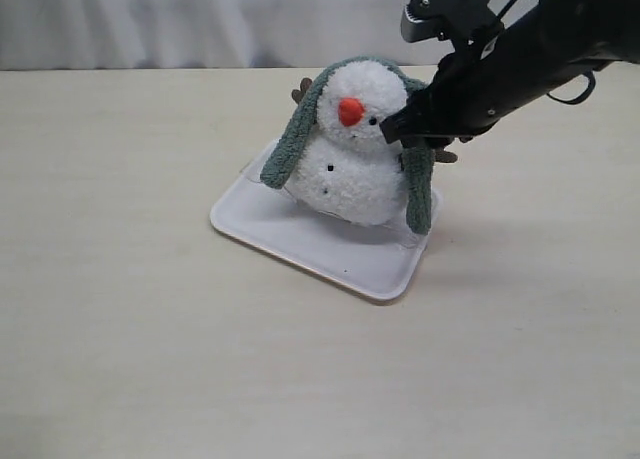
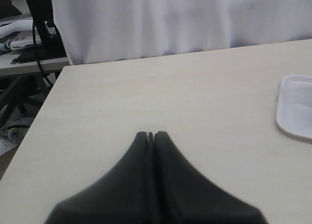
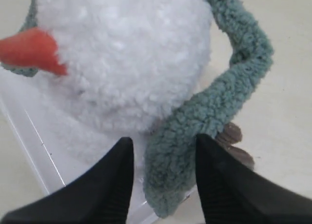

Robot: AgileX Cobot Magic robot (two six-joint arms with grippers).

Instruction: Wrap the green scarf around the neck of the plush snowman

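The plush snowman (image 1: 350, 169) sits on the white tray (image 1: 330, 254) with the green scarf (image 1: 418, 189) draped over its head like a hood, one end hanging down each side. The right gripper (image 3: 163, 146) is close against the snowman's side, jaws parted astride the nearer hanging end, which runs lengthwise between them, not yet pinched. The left gripper (image 2: 151, 134), closed on nothing, hangs well away over the table (image 2: 146, 87), so the right arm is plainly the nearer.
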